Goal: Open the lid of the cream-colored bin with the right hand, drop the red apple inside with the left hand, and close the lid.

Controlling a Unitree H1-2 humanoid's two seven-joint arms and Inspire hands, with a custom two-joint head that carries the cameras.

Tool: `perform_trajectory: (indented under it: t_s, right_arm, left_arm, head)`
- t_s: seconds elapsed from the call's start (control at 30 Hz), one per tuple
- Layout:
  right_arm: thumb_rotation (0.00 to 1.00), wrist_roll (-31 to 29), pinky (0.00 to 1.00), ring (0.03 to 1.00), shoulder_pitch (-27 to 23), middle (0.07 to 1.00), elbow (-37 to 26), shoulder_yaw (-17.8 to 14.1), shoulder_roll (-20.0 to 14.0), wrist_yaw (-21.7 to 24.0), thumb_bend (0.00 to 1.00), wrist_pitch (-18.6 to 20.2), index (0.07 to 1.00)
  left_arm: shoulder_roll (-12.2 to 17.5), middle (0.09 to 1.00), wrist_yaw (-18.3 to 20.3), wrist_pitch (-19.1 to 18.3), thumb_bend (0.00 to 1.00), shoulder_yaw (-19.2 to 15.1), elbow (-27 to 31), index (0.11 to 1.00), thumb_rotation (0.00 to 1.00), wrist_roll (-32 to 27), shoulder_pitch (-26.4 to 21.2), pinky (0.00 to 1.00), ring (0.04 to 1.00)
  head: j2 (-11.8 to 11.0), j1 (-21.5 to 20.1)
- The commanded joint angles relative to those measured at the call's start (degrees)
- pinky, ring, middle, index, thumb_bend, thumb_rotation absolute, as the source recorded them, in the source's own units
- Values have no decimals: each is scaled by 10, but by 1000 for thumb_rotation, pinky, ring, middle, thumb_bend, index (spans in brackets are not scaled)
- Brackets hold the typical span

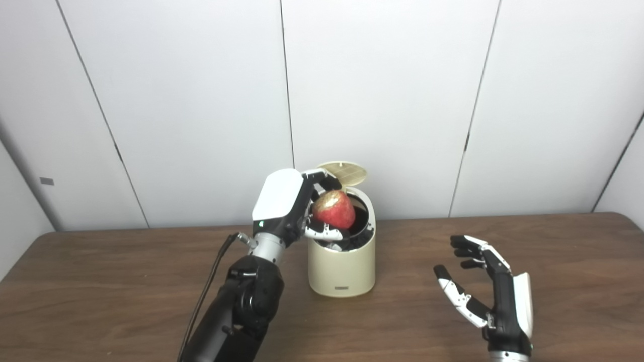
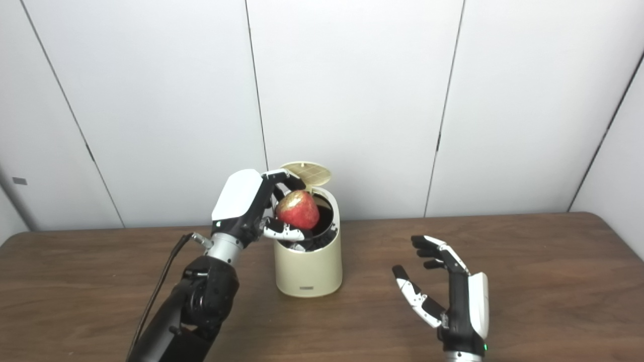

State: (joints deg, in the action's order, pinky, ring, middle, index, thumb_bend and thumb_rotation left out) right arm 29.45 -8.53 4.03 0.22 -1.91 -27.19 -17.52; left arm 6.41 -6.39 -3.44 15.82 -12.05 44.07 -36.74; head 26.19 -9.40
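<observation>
Apple [image 1: 334, 209] was right at the mouth of the cream bin [image 1: 343, 266] in the left eye view, gripped in the left hand [image 1: 297, 206], fingers wrapped over its top and thumb tucked under at six o'clock. That grip looked built for a straight drop: fruit poised above the dark opening, nothing between it and the hole. The lid [image 1: 342, 174] stood flipped up at twelve o'clock of the rim, tilted back and out of the way. Over at four o'clock from the bin, the right hand [image 1: 485, 286] hung above the wooden table [image 1: 126, 281], fingers spread, holding nothing, well apart from the bin, probably waiting to come back for the lid.

Right eye view told the same tale from a slightly different spot. Left hand [image 2: 259, 208] clasped the apple [image 2: 298, 211] just above the rim at ten o'clock of the opening, bin [image 2: 309, 274] standing upright, lid [image 2: 307, 172] raised behind. Right hand [image 2: 445, 286] had its palm turned inward, fingers apart, empty. My read: release was the next call, then the lid closing.
</observation>
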Motion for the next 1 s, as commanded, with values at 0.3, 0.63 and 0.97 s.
perform_trajectory:
  t_s: [0.3, 0.63, 0.97]
  right_arm:
    - [306, 3, 543, 646, 15, 671, 17, 8, 17, -7, 277, -8, 662]
    - [317, 1, 534, 638, 17, 667, 12, 8, 18, -5, 281, -7, 661]
    - [274, -1, 552, 653, 16, 671, 16, 8, 16, -6, 276, -11, 659]
  left_arm:
    - [12, 660, -6, -12, 1000, 3, 20, 644, 37, 13, -26, 399, 532]
    - [4, 552, -45, 20, 896, -6, 7, 550, 1, -8, -20, 365, 467]
    - [-5, 492, -106, 82, 474, -23, -1, 516, 0, -36, -12, 332, 424]
  head:
    - [0, 0]
    - [2, -1]
    - [1, 0]
